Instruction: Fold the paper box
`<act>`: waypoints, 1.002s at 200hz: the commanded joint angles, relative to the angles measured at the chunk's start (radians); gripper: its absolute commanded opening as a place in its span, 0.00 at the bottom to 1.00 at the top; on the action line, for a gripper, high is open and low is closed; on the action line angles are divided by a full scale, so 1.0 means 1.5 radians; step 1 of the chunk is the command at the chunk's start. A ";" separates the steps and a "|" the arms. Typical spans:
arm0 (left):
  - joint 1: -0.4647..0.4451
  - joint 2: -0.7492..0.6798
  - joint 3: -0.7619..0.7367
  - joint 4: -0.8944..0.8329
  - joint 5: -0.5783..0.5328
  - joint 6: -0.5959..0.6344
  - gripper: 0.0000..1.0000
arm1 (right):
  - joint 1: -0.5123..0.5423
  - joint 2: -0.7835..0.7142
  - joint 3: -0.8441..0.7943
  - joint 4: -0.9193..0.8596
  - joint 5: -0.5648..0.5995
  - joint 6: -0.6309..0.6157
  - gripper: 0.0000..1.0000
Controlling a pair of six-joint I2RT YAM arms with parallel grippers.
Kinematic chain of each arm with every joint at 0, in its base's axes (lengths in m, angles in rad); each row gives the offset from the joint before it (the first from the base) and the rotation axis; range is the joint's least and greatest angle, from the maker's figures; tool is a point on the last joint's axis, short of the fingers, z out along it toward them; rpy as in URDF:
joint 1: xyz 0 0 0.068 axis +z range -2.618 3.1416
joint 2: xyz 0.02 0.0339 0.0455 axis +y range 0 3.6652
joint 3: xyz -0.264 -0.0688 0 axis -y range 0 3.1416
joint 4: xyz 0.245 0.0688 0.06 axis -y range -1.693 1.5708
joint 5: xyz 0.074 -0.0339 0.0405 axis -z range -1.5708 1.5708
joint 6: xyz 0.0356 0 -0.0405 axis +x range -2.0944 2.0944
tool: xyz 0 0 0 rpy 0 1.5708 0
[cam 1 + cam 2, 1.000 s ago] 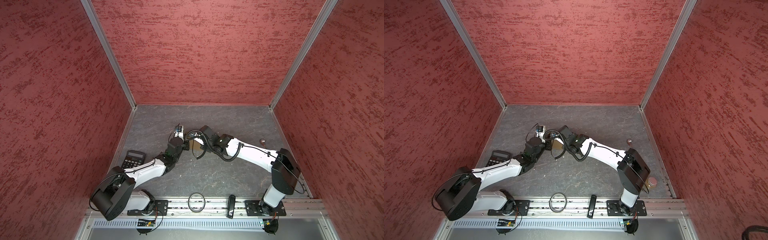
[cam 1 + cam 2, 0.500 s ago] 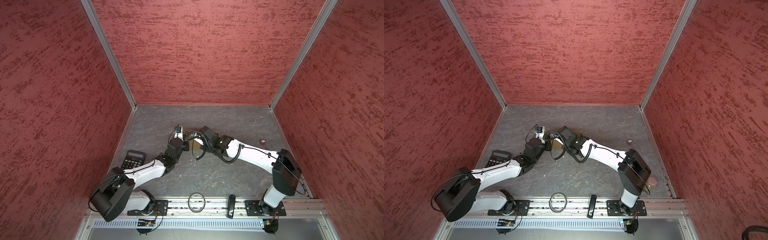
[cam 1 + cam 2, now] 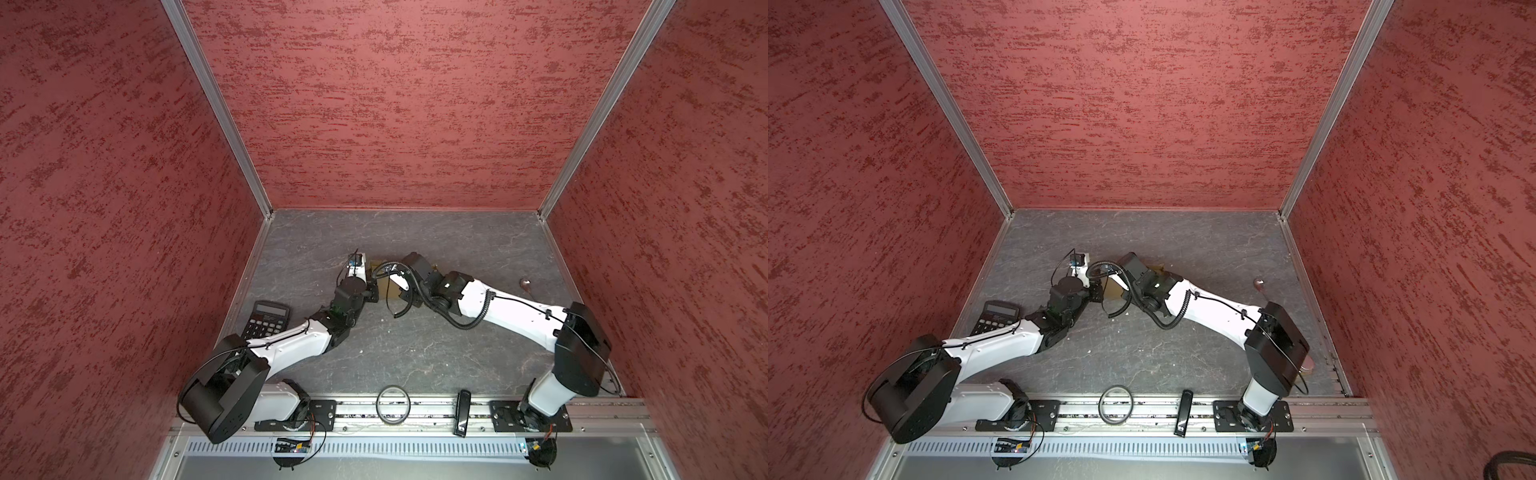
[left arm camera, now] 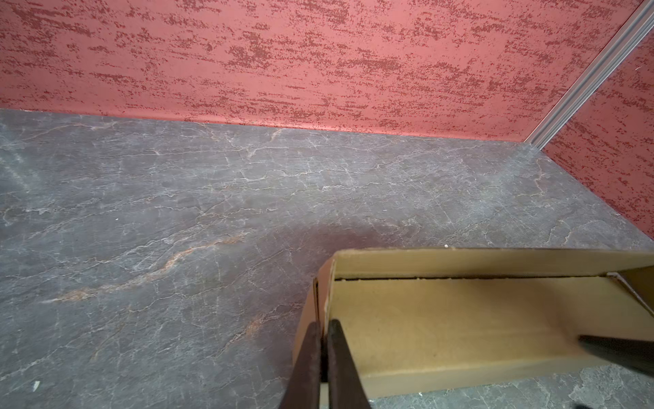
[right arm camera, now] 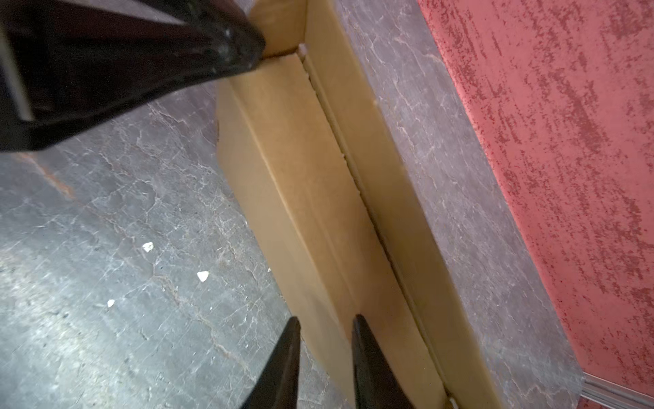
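The paper box (image 4: pixel 442 318) is a shallow tan cardboard tray on the grey table, its walls standing up. In both top views the two wrists hide most of it, leaving only slivers of the paper box (image 3: pixel 382 286) (image 3: pixel 1115 289). My left gripper (image 4: pixel 322 324) is shut on one end wall of the box, close to a corner. My right gripper (image 5: pixel 326 318) stands open astride a long wall, one finger outside over the table and one inside the box. In the right wrist view the left gripper's dark fingers (image 5: pixel 226 46) show at the box's far end.
A black calculator (image 3: pixel 266 320) lies at the left edge of the table. A small brown round object (image 3: pixel 524 283) sits at the right. On the front rail rest a dark ring (image 3: pixel 393 405) and a black bar (image 3: pixel 461 411). Red walls enclose three sides.
Both arms stay over the box; the right wrist has shifted slightly toward the right. The box has not visibly moved.
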 commanded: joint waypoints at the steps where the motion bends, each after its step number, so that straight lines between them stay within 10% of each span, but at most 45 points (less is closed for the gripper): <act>1: -0.007 0.025 -0.037 -0.133 0.023 0.001 0.07 | -0.004 -0.057 0.036 -0.028 -0.030 0.076 0.32; 89: -0.009 0.027 -0.036 -0.133 0.034 0.009 0.05 | -0.195 -0.186 -0.017 -0.033 -0.167 0.415 0.18; 200: -0.011 0.032 -0.035 -0.133 0.044 0.013 0.04 | -0.226 -0.153 -0.128 0.098 -0.339 0.530 0.24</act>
